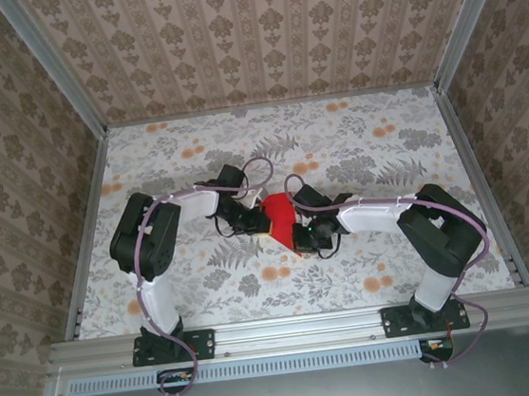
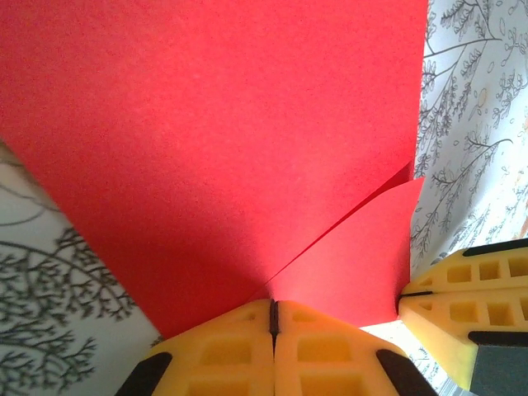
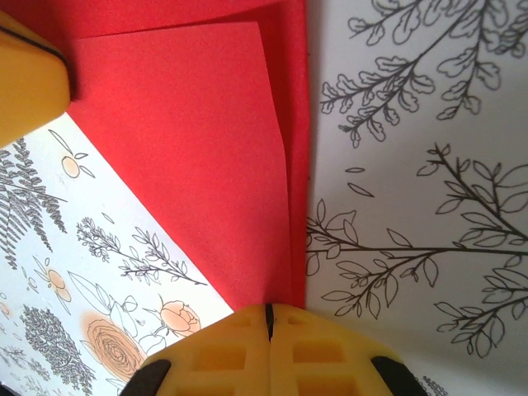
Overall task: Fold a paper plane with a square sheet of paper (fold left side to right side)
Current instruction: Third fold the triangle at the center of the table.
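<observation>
The red sheet of paper (image 1: 279, 215) lies folded in overlapping layers on the flowered table, between my two grippers. My left gripper (image 1: 251, 221) is at its left edge. In the left wrist view its yellow fingers (image 2: 239, 346) are pressed together where a crease of the paper (image 2: 206, 148) runs into them. My right gripper (image 1: 301, 236) is at the paper's near right corner. In the right wrist view its jaws (image 3: 267, 320) are shut on a pointed end of the layered paper (image 3: 190, 148). The other gripper's yellow fingers (image 2: 470, 285) (image 3: 25, 82) show at the frame edges.
The table (image 1: 355, 149) has a flowered cloth and patterned walls on three sides, with metal rails (image 1: 85, 218) along its edges. Both arms (image 1: 145, 240) (image 1: 440, 226) reach in toward the middle. There is free room at the back and on both sides.
</observation>
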Controlling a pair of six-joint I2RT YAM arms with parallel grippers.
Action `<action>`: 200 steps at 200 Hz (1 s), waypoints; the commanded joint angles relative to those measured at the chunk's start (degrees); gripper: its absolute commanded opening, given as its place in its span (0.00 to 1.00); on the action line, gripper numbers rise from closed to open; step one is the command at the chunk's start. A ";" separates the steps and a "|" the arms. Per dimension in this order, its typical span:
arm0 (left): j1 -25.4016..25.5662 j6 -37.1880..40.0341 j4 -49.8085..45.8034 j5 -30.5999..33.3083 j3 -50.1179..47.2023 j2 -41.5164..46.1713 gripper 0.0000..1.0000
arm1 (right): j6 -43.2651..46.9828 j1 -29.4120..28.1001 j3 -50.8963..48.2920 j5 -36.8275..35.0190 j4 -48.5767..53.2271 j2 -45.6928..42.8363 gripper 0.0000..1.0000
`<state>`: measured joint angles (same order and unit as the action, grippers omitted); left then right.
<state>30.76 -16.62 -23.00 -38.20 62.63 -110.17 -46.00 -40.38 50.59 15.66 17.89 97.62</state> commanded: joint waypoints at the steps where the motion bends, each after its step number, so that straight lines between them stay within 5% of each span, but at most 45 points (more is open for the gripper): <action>1: -2.84 2.64 -1.80 7.37 -0.15 0.48 0.07 | 1.01 -0.14 -2.51 -1.79 8.26 3.58 0.00; 83: -4.24 3.88 -3.27 6.63 0.85 2.52 0.11 | 1.26 -0.08 -2.37 -1.53 7.89 3.31 0.00; 132: -6.21 1.69 -3.71 5.11 0.48 7.83 0.28 | 2.23 0.19 -2.78 -1.33 2.74 -0.54 0.01; 200: -6.93 -11.99 2.35 4.82 -8.99 20.64 0.52 | 16.16 5.81 -1.28 -3.45 1.90 -11.18 0.52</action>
<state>24.27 -21.12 -23.29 -33.39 57.69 -92.77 -37.82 -37.23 49.39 13.06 19.35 89.91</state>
